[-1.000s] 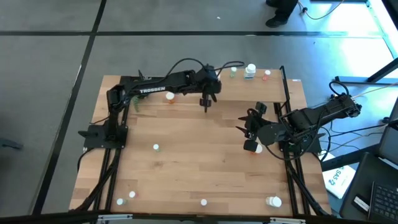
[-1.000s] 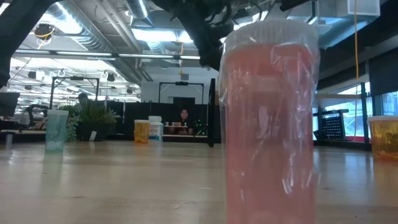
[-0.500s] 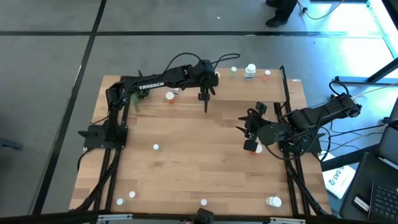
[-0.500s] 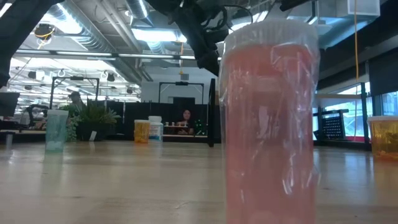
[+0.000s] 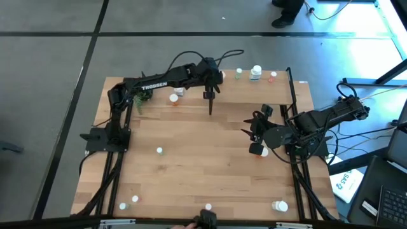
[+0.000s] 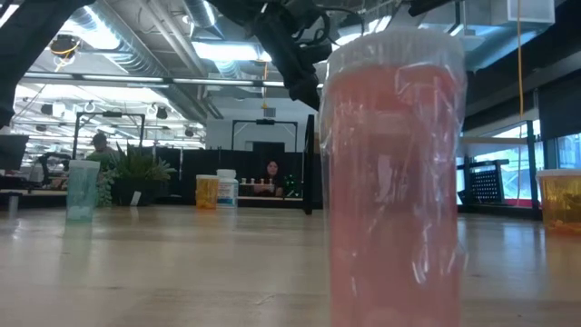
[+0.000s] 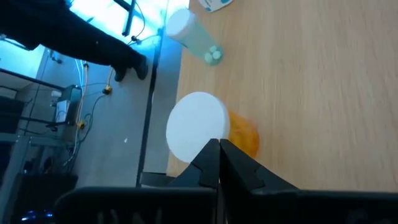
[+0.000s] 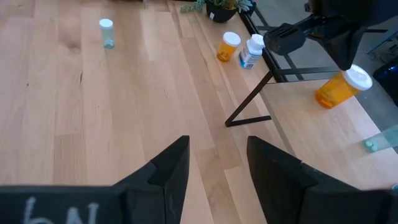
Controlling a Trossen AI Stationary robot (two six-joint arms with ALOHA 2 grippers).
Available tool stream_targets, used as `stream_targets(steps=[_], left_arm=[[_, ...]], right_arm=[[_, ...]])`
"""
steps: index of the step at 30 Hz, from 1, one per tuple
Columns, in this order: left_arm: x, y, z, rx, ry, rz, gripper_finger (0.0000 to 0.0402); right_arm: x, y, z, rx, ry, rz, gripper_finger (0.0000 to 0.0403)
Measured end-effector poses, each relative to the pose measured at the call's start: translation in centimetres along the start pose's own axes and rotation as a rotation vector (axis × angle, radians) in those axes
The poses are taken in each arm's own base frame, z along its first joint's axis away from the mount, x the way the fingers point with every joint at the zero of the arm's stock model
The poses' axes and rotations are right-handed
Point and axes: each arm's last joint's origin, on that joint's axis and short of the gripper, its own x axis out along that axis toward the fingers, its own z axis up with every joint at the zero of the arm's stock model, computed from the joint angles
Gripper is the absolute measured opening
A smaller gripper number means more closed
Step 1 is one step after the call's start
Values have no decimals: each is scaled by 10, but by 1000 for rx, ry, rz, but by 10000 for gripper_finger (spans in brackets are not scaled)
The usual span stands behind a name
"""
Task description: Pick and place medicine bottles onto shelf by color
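- Since a second ago the left gripper point(image 5: 210, 95) has drifted back along the shelf point(image 5: 191, 89); its jaws are fully shut, empty, hovering above an orange bottle point(image 7: 239, 138) standing there
- Right gripper point(image 5: 254, 127) waits by the right edge, jaws half open, holding nothing
- Counted on the worktop point(image 5: 191, 165): roughly six small bottles scattered; three more at the far edge

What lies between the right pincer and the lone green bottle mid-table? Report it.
Nothing: the right wrist view shows bare table from right pincer to green bottle.
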Motion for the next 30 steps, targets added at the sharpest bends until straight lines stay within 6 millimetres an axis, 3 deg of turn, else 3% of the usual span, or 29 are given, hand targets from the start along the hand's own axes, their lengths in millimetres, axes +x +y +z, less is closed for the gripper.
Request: stream_targets(steps=[10, 19, 30], left_arm=[[-5, -18, 10, 58, -52, -93, 0], [-2, -8, 4, 32, -41, -74, 0], [0, -3, 2, 20, -74, -104, 0]], right_arm=[[0, -1, 0, -4, -9, -26, 163], [-1, -6, 2, -23, -73, -221, 163], [-1, -7, 2, -22, -80, -241, 163]])
